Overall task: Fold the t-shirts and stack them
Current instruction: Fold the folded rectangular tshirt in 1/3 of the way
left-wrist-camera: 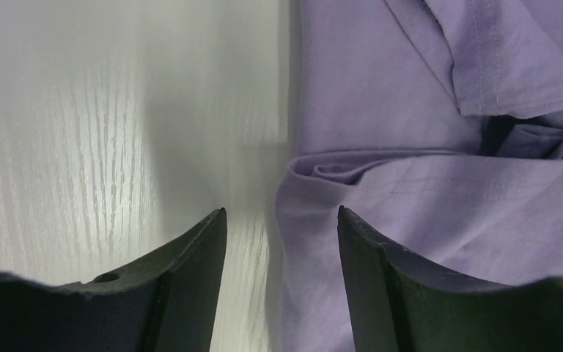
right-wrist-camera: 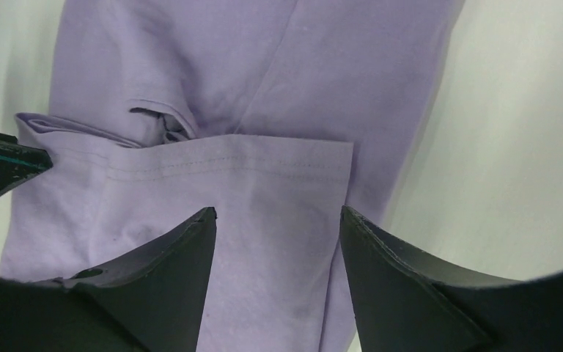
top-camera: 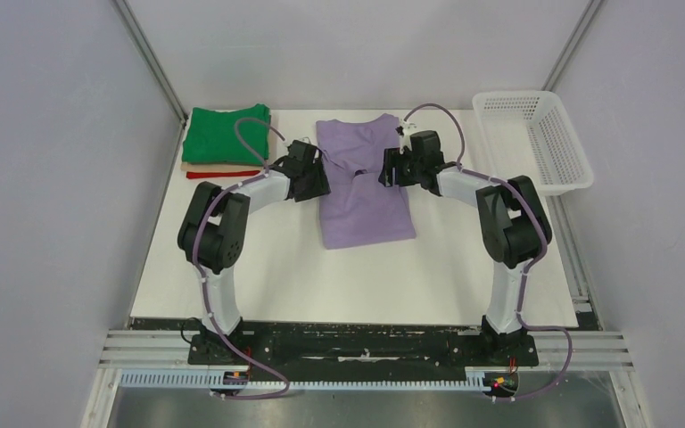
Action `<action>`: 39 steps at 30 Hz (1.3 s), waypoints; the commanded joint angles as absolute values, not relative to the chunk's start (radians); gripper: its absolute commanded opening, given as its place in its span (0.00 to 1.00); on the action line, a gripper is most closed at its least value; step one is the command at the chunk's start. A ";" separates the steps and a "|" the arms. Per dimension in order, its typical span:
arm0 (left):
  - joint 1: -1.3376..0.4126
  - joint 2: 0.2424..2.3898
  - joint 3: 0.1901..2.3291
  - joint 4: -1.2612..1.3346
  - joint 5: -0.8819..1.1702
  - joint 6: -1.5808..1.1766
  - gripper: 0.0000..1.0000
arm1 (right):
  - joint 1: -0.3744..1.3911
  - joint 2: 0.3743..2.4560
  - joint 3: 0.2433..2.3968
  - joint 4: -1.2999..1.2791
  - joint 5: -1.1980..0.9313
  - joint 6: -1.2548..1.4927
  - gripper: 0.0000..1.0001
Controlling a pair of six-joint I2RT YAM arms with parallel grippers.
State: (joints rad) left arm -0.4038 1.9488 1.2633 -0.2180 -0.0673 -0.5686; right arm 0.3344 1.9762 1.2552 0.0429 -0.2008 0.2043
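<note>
A lavender-purple t-shirt [top-camera: 363, 209] lies flat in the middle of the table, both sleeves folded in over its body. My left gripper [top-camera: 323, 172] is down at the shirt's left edge, open. In the left wrist view [left-wrist-camera: 281, 211] one finger is over bare table and the other over the cloth [left-wrist-camera: 410, 198]. My right gripper [top-camera: 387, 171] is at the shirt's right edge, open. In the right wrist view [right-wrist-camera: 278, 211] it is over the folded-up bottom hem, near the side edge of the shirt [right-wrist-camera: 264, 73]. At the back left is a stack of folded t-shirts: green [top-camera: 223, 134] on tan [top-camera: 210, 166] on red [top-camera: 223, 174].
A white mesh basket [top-camera: 535, 134] stands at the back right corner, partly off the white tabletop [top-camera: 357, 285]. Grey walls close in the table on the left, right and back.
</note>
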 commanded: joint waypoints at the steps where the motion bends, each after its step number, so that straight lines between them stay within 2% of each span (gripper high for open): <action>1: -0.397 1.987 1.314 -0.161 -0.027 -0.586 0.61 | 0.335 2.017 1.322 0.017 -0.173 0.176 0.64; 5: -0.396 1.994 1.318 -0.152 -0.023 -0.589 0.55 | 0.335 2.041 1.335 0.008 -0.180 0.174 0.62; 8: -0.397 2.000 1.322 -0.149 -0.016 -0.586 0.44 | 0.334 2.054 1.338 0.007 -0.196 0.175 0.54; 10: -0.396 2.007 1.329 -0.147 -0.005 -0.580 0.27 | 0.334 2.060 1.338 0.006 -0.199 0.178 0.52; 12: -0.397 2.010 1.335 -0.149 0.023 -0.580 0.12 | 0.334 2.059 1.335 0.008 -0.201 0.182 0.45; 13: -0.396 2.008 1.335 -0.150 0.025 -0.580 0.05 | 0.334 2.057 1.334 0.009 -0.205 0.181 0.38; 14: -0.396 2.004 1.332 -0.149 0.027 -0.580 0.02 | 0.334 2.051 1.329 0.014 -0.211 0.183 0.29; 16: -0.396 1.992 1.329 -0.145 0.031 -0.577 0.02 | 0.334 2.031 1.315 0.034 -0.214 0.187 0.20; 22: -0.399 1.951 1.312 -0.133 0.044 -0.575 0.02 | 0.334 1.983 1.293 0.047 -0.204 0.192 0.09; 29: -0.400 1.886 1.284 -0.112 0.047 -0.565 0.02 | 0.334 1.911 1.238 0.076 -0.171 0.198 0.06; 31: -0.400 1.878 1.283 -0.112 0.051 -0.560 0.02 | 0.335 1.899 1.231 0.077 -0.148 0.199 0.00; 39: -0.399 1.893 1.287 -0.094 0.063 -0.560 0.02 | 0.333 1.883 1.214 0.074 -0.120 0.198 0.00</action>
State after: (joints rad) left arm -0.3996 1.9198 1.2861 -0.1402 0.0490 -0.5781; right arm 0.3344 1.9305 1.2297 0.0425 -0.1596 0.1974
